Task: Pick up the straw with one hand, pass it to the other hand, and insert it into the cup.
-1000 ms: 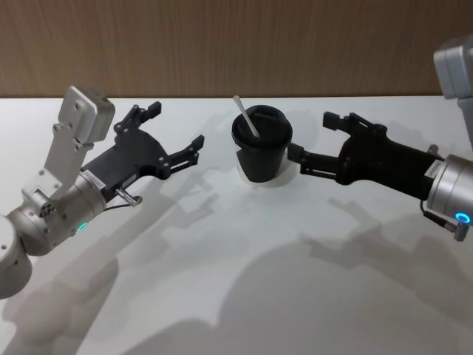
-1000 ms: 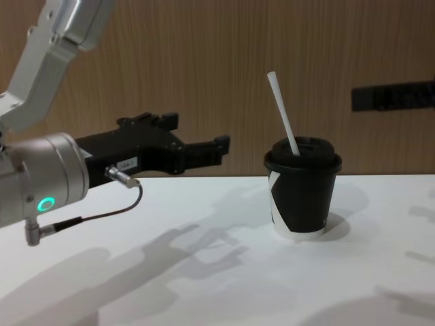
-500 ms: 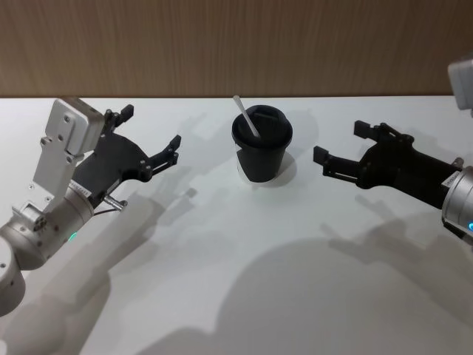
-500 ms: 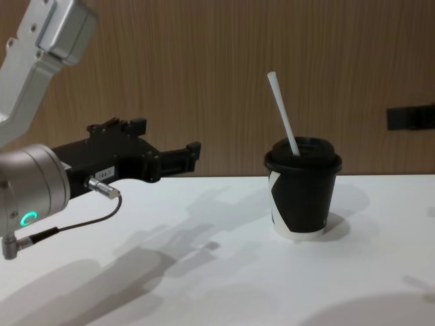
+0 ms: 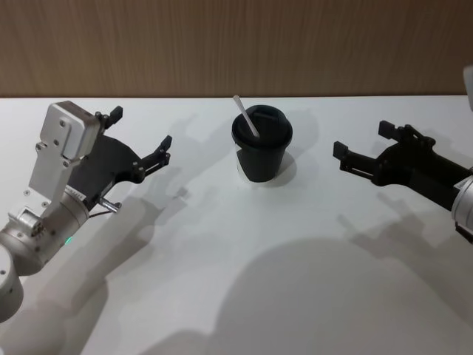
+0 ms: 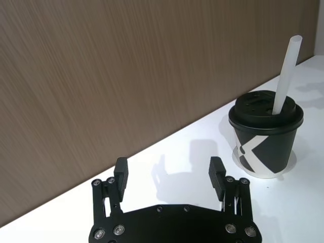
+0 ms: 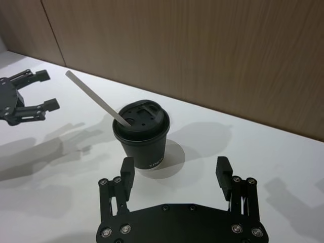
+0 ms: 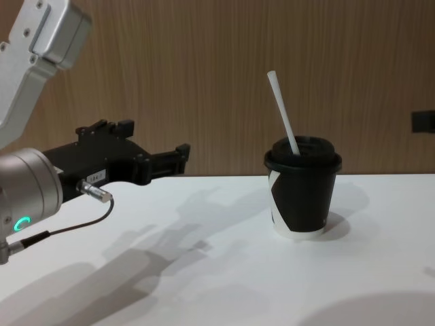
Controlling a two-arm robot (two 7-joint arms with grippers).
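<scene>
The black cup [image 5: 261, 155] with its lid stands upright at the table's middle back, also in the chest view [image 8: 303, 198]. The white straw [image 5: 245, 117] sticks through the lid and leans left [image 8: 282, 112]. My left gripper [image 5: 142, 127] hovers open and empty to the cup's left, a good gap away [image 8: 154, 138]. My right gripper [image 5: 362, 138] is open and empty to the cup's right. The left wrist view has the left gripper [image 6: 168, 169] facing the cup [image 6: 266, 136] and straw [image 6: 283, 83]. The right wrist view has the right gripper [image 7: 175, 167] facing the cup [image 7: 143, 137] and straw [image 7: 96, 98].
The white table [image 5: 244, 251] is bare around the cup. A brown wood-panel wall [image 5: 236, 44] runs along its far edge. A thin dark cable with a metal plug [image 8: 92, 191] hangs from the left arm.
Both grippers have drawn back from the cup, the left one to the left and the right one to the right. Cup and straw have not moved.
</scene>
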